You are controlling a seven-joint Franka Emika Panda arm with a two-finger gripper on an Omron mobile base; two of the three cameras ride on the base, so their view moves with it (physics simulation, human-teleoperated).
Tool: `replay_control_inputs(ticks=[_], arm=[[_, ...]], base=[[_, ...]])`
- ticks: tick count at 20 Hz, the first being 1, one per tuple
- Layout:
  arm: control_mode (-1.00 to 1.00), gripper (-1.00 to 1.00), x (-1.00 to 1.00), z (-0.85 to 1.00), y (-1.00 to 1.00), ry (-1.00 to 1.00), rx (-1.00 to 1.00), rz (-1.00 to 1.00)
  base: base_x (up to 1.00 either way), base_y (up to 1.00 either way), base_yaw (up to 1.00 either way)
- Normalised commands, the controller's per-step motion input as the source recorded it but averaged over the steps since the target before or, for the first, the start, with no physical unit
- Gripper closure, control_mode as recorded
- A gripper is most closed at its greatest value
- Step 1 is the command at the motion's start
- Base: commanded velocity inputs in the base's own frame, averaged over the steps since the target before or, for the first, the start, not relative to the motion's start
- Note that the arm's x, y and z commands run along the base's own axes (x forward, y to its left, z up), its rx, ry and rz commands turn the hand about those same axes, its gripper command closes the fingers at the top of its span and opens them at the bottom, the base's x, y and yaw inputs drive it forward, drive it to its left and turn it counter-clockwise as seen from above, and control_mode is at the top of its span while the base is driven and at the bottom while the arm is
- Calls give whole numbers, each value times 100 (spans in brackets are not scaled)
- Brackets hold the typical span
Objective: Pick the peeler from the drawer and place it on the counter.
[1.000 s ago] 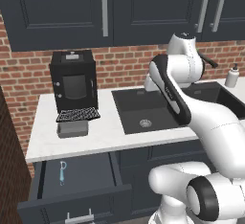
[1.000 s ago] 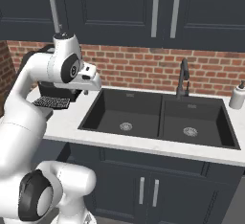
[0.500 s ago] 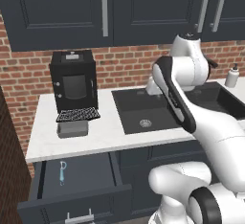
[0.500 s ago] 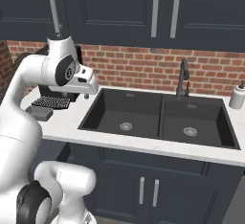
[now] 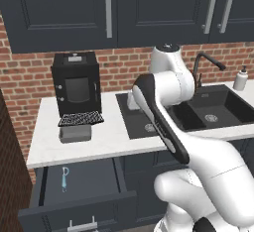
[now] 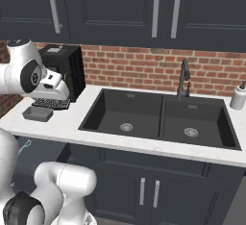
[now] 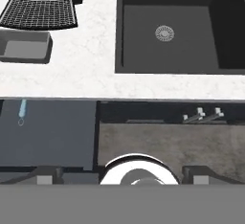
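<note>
- The peeler [image 5: 64,178], a slim pale-blue tool with a looped end, lies flat on the floor of the open drawer [image 5: 79,208], near its left side
- The drawer is dark navy-grey with a short silver bar handle
- The white speckled stone surface [image 5: 106,142] spans above it
- The claw [image 7: 123,174] hangs above, fingers spread wide, holding nothing

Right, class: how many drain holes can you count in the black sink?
2. One drain sits in the left basin of the sink, and the other drain in the right basin. Nothing covers either basin floor, so none seems hidden.
</note>
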Motion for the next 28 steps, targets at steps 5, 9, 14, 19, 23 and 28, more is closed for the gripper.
replay_control_inputs(ticks=[5,9,14,19,23,28], arm=[[-100,-100,-6,-4,99,14,-2,-4],[-100,-100,0,-9,92,18,0,-4],[-100,-100,0,-15,60,10,2,-3],[-100,-100,0,-26,46,5,3,-3],[-100,-100,0,-23,50,4,0,-1],[-100,-100,0,-36,45,4,0,0]], base=[[0,0,0],[0,0,0],[0,0,0],[0,0,0],[0,0,0],[0,0,0]])
